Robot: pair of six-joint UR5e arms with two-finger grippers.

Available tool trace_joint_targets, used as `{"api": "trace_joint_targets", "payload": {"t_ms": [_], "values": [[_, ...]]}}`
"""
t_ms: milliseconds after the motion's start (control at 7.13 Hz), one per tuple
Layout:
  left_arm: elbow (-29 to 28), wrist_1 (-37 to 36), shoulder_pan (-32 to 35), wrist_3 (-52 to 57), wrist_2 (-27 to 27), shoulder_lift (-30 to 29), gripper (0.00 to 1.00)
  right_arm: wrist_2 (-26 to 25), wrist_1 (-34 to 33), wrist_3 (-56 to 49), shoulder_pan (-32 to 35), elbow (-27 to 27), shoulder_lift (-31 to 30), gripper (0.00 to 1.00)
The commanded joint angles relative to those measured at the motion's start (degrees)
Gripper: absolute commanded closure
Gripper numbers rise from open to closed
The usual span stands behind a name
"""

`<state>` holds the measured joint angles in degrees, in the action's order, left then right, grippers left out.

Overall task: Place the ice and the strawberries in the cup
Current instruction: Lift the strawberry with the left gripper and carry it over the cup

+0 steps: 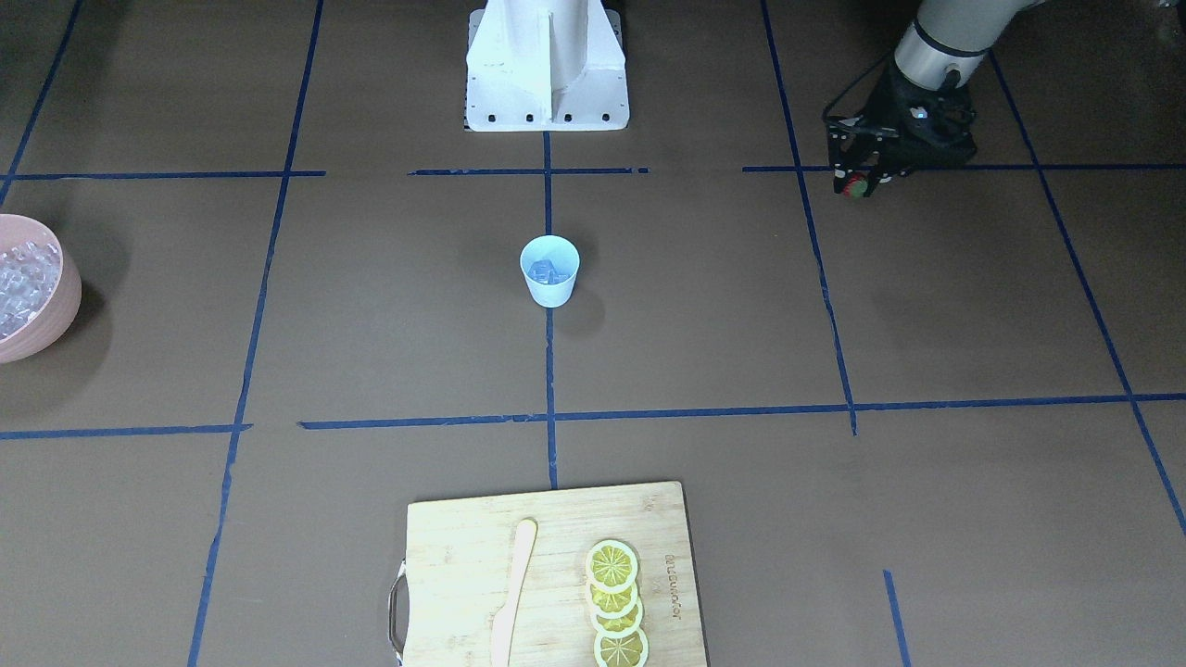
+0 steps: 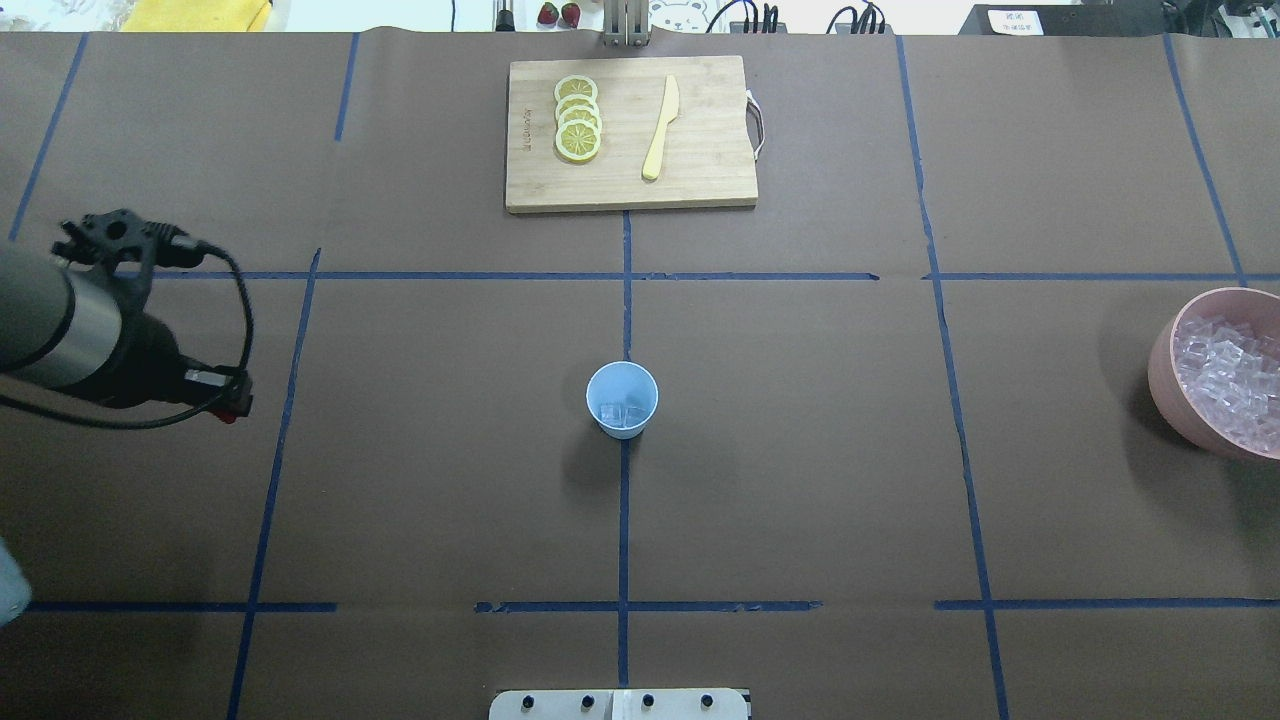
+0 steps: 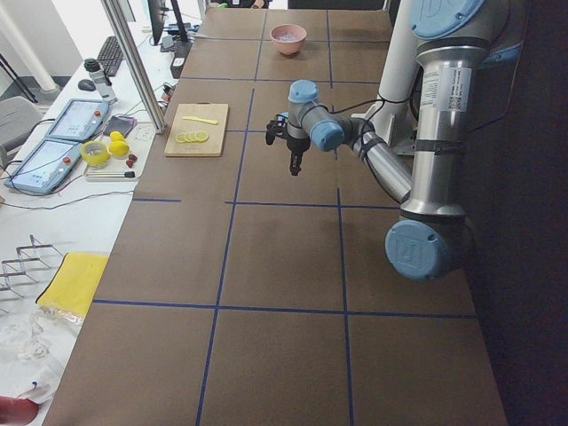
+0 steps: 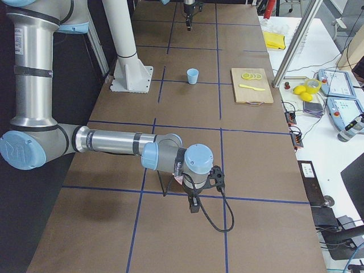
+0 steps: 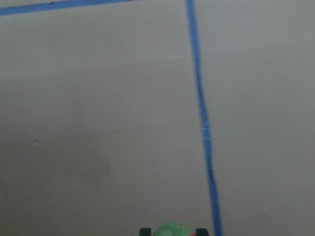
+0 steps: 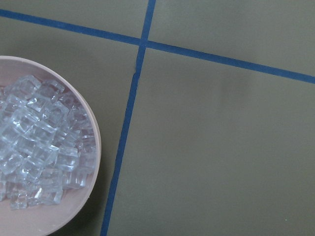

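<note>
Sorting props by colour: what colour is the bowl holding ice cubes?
Pink; the round pink bowl shows best in the overhead exterior view.

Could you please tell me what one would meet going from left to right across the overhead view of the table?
Left gripper holding the strawberry → cup → pink bowl of ice. The cutting board is left out, since it spans the cup's position.

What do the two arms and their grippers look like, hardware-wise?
Both the left arm and the right arm are silver-grey metal tubes with round light-blue joint caps. The left one shows a white printed label on its upright tube. Each ends in a black two-finger gripper: left gripper, right gripper. A loose black cable loops at each wrist.
</note>
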<state>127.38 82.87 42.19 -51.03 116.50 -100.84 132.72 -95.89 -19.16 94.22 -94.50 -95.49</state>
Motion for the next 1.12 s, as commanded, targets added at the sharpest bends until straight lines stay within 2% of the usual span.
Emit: {"api": "trace_joint_targets", "payload": {"t_ms": [0, 140, 281, 421, 561, 701, 842, 982], "values": [[-4.2, -14.8, -1.3, -3.1, -0.2, -19.0, 1.00, 0.0, 0.0, 0.0, 0.0, 0.0, 0.0, 0.01], [-7.6, -14.5, -4.7, -8.2, -0.6, -22.7, 1.00, 0.0, 0.1, 0.0, 0.0, -0.1, 0.0, 0.01], [-12.8, -14.4, -5.1, -10.5, -0.6, -28.6, 1.00, 0.0, 0.1, 0.0, 0.0, -0.2, -0.4, 0.01], [-17.6, -13.9, -7.3, -13.4, -3.2, -33.1, 1.00, 0.1, 0.1, 0.0, 0.0, -0.2, -0.4, 0.01], [-22.6, -10.3, -10.0, -17.1, -6.2, -36.1, 1.00, 0.1, 0.1, 0.0, 0.0, -0.3, -0.5, 0.01], [-28.1, -6.4, -10.6, -19.9, -6.5, -39.1, 1.00, 0.1, 0.1, 0.0, 0.0, -0.3, -0.5, 0.01], [-31.8, -5.8, -11.0, -20.4, -6.5, -41.5, 1.00, 0.1, 0.1, 0.0, 0.0, -0.3, -0.5, 0.01], [-32.0, -5.8, -12.7, -20.4, -7.2, -41.5, 0.99, 0.1, 0.1, 0.0, 0.0, -0.3, -0.5, 0.01]]}}
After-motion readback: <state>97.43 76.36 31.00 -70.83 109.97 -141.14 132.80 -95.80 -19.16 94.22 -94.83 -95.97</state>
